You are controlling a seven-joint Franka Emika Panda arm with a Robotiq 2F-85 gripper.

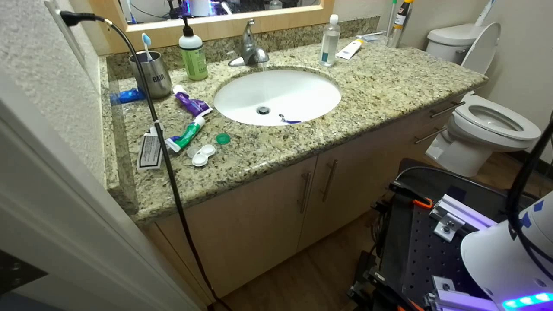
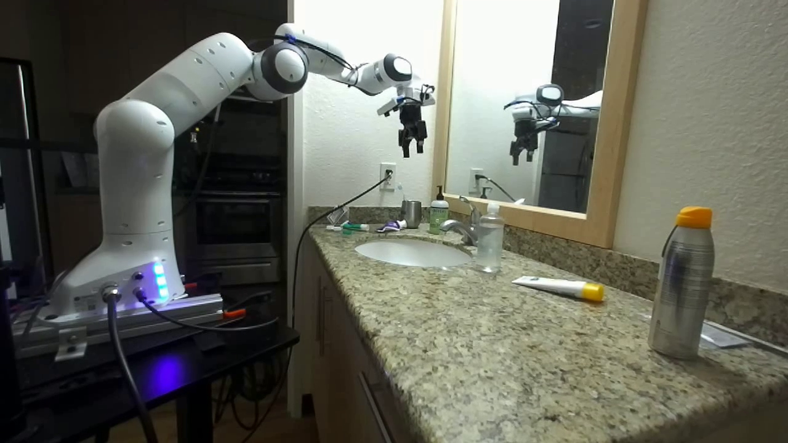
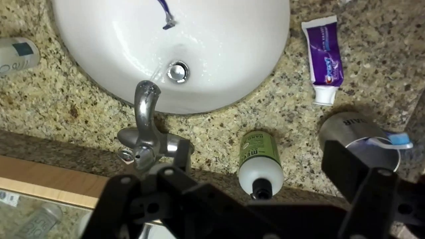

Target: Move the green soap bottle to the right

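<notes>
In an exterior view the frame cuts off the white robot arm (image 1: 514,255), and a black cable (image 1: 172,176) crosses the brushed-metal cup (image 1: 159,80) near a back corner of the speckled granite counter (image 1: 402,86). In the wrist view, blurred dark fingers (image 3: 343,172) cover parts of that cup and the chrome faucet (image 3: 144,109). Between cup and faucet, the green plastic soap bottle (image 3: 260,161) stands upright near the back edge. The black gripper (image 2: 413,151) hangs well above, jaws spread. A wood-framed mirror (image 2: 523,74) lines that edge; a white toilet (image 1: 479,131) sits past one end.

arm (image 2: 206,67) white; pincer (image 2: 413,149) black; cables (image 1: 516,190) black (blue tape (image 1: 525,219)); lights (image 2: 160,280) blue
</notes>
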